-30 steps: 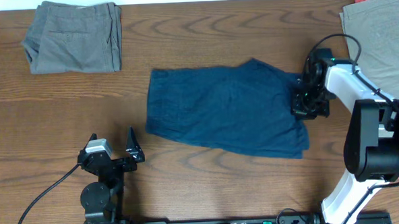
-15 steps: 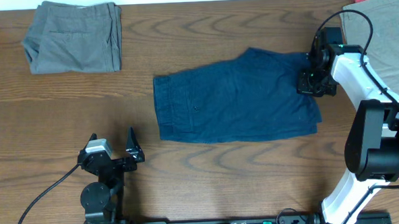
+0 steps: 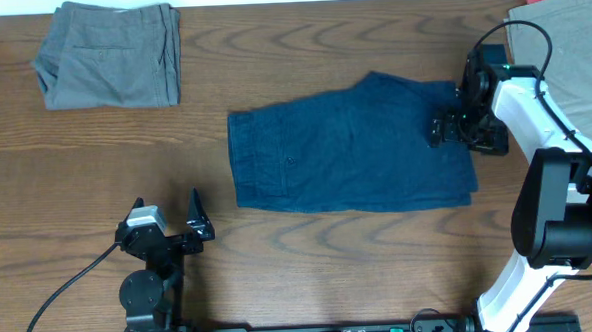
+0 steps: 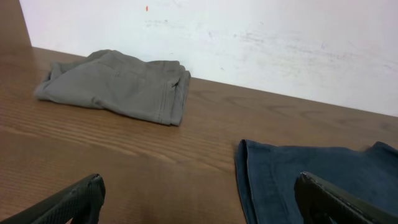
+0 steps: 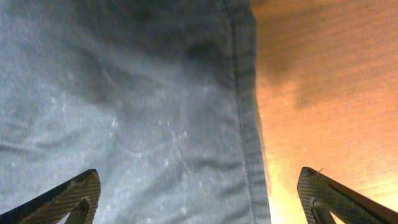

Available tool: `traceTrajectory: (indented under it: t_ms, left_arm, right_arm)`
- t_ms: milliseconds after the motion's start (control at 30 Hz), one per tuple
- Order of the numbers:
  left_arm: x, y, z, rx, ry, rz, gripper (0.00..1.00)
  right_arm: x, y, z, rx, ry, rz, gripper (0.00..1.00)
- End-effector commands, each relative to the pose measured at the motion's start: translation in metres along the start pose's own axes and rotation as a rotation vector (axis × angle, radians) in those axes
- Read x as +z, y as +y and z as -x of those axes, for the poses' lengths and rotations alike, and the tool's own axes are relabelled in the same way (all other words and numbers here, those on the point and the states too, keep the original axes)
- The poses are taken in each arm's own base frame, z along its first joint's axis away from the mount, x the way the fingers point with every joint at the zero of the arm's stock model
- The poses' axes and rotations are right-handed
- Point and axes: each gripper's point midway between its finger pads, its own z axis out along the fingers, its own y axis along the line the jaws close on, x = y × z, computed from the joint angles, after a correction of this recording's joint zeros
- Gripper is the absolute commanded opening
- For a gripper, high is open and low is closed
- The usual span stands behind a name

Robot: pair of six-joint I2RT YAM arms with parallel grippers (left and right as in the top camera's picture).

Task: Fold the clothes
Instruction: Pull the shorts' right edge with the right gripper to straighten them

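The navy shorts (image 3: 351, 154) are lying flat, central on the table (image 3: 310, 260). The right gripper (image 3: 453, 131) is hovering over their hem (jaws wide apart); the left gripper (image 3: 168, 220) is sitting aside, jaws apart.

Dark navy-blue cloth shorts (image 3: 350, 149) lie folded in half in the middle; folded olive-grey shorts (image 3: 111, 66) lie back-left, tan-khaki shorts (image 3: 566, 44) back-right.
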Motion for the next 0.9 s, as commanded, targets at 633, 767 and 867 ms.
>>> traceTrajectory:
  t_ms: [633,767,867]
  left_arm:
    - [0.001,0.007,-0.015,0.006,0.038,0.028,0.98]
    - [0.001,0.007,-0.015,0.006,0.038,0.028,0.98]
    - [0.001,0.007,-0.015,0.006,0.038,0.028,0.98]
  right_arm:
    - [-0.095,-0.109,0.054,0.325,-0.163,-0.006,0.99]
    - [-0.095,-0.113,0.054,0.333,-0.163,-0.007,0.99]
    - [-0.095,-0.113,0.054,0.333,-0.163,-0.007,0.99]
